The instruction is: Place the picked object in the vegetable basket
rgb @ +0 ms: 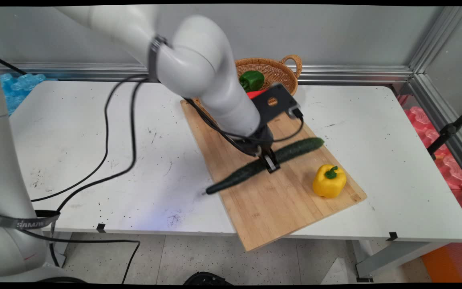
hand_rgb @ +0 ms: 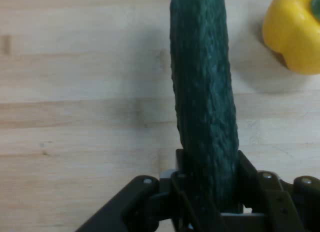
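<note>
A long dark green cucumber (rgb: 295,150) lies slantwise across the wooden cutting board (rgb: 271,208), one end reaching past the board's left edge. My gripper (rgb: 270,162) is shut on the cucumber about its middle. In the hand view the cucumber (hand_rgb: 204,92) runs up from between the black fingers (hand_rgb: 247,174), with board beneath it. A yellow bell pepper (rgb: 329,181) stands on the board to the right of the gripper, and shows in the hand view's top right corner as the yellow pepper (hand_rgb: 295,32).
A wicker basket (rgb: 283,74) at the back holds a green pepper (rgb: 252,80), with something red (rgb: 255,94) beside it, partly hidden by the hand. Black cables (rgb: 106,144) hang over the table's left half. The board overhangs the table's near edge.
</note>
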`<state>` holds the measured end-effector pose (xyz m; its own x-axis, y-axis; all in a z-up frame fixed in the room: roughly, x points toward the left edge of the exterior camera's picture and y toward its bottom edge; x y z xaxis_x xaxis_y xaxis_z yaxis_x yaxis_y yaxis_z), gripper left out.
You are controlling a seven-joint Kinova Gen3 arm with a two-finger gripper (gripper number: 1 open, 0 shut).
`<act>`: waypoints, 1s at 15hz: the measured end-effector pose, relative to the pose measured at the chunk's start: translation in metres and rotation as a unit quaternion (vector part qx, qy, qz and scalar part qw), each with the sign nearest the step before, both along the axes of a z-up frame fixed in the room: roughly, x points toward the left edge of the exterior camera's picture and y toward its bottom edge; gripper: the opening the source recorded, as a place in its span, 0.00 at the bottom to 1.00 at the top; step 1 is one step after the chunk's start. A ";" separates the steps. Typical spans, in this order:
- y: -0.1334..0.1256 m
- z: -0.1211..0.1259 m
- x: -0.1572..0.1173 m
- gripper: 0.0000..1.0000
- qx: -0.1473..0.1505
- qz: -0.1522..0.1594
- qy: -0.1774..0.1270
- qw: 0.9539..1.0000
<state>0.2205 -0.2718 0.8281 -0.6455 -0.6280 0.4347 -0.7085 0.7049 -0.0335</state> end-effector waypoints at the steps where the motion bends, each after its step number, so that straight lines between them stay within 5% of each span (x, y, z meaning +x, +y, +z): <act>1: 0.001 0.011 0.007 0.00 -0.006 -0.004 0.003 1.000; 15: -0.022 0.133 0.098 0.00 -0.062 -0.038 0.036 0.997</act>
<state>0.3189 -0.2940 0.9613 -0.6539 -0.5167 0.5527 -0.6564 0.7507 -0.0747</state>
